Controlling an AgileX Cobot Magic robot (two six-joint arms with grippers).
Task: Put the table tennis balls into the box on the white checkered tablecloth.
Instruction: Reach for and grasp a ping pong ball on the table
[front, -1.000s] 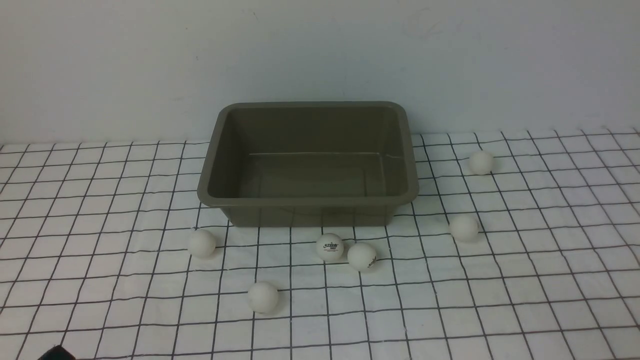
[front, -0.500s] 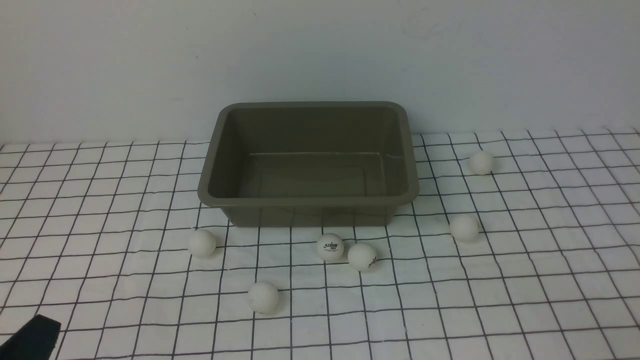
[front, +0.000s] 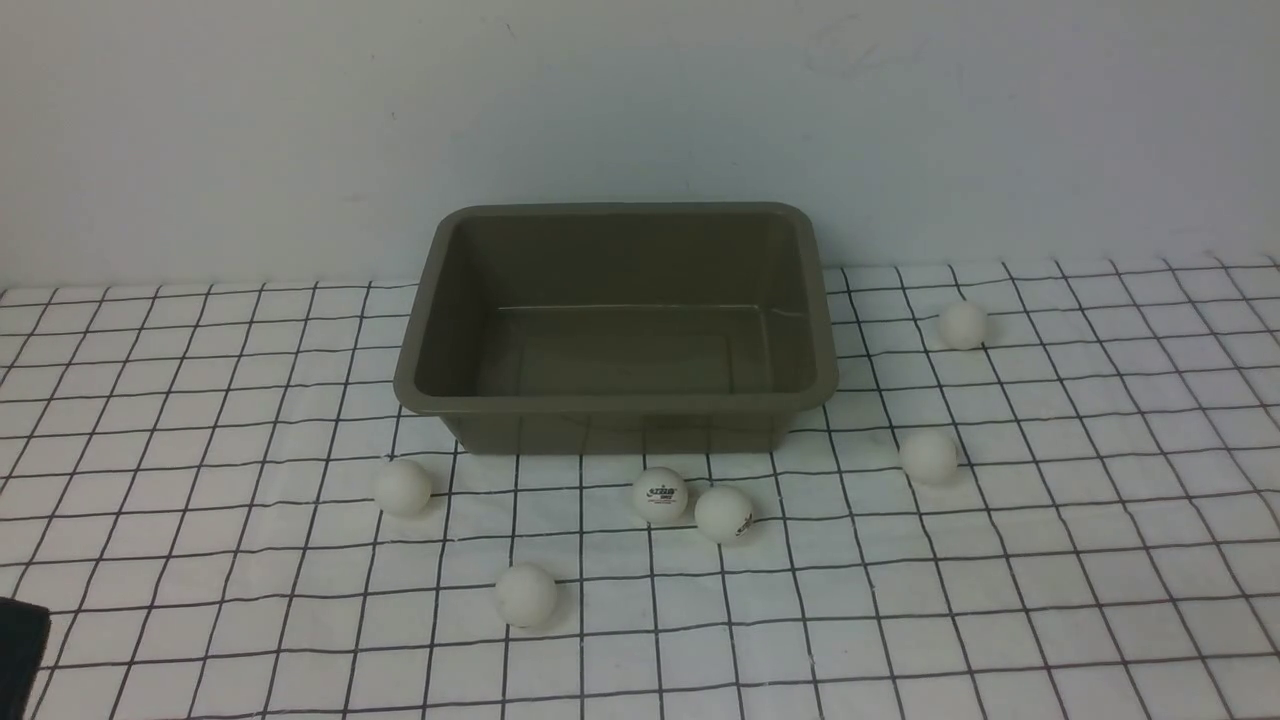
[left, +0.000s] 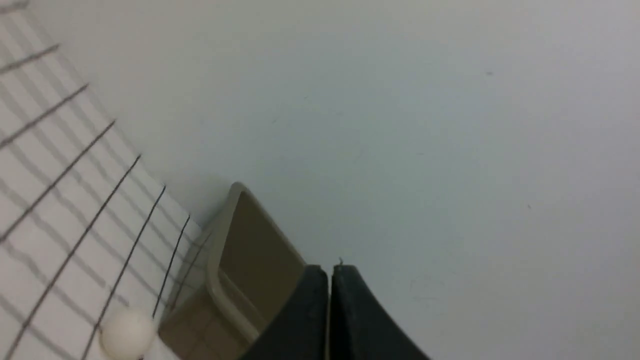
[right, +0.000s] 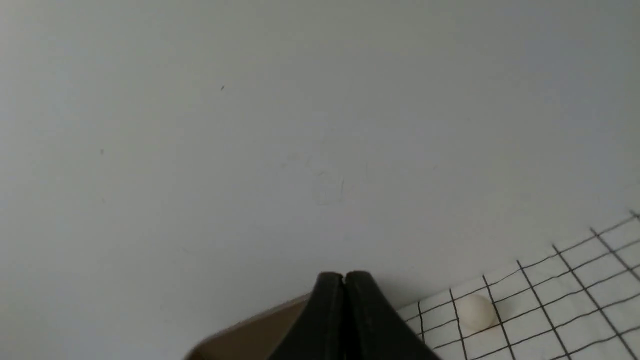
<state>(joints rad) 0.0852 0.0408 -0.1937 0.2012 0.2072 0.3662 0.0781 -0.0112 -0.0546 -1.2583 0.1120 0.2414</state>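
Observation:
The olive-brown box (front: 420, 395) stands empty at the back middle of the white checkered tablecloth (front: 1050, 560). Several table tennis balls lie on the cloth around it: one by its front left corner (front: 403, 487), one nearer me (front: 525, 595), a touching pair in front (front: 659, 494) (front: 723, 513), and two to the right (front: 928, 456) (front: 963, 325). My left gripper (left: 330, 270) is shut and empty, facing the box (left: 250, 250) and a ball (left: 127, 332). My right gripper (right: 344, 277) is shut and empty held up well short of the box, with a ball (right: 475, 311) beside it.
A plain pale wall (front: 640, 110) rises right behind the box. A dark part of my left arm (front: 20, 650) shows at the lower left edge of the front view. My right arm is out of that view.
The dark part of my left arm has come up from the bottom edge and shifted toward the left edge of the front view. Box and balls have not moved.

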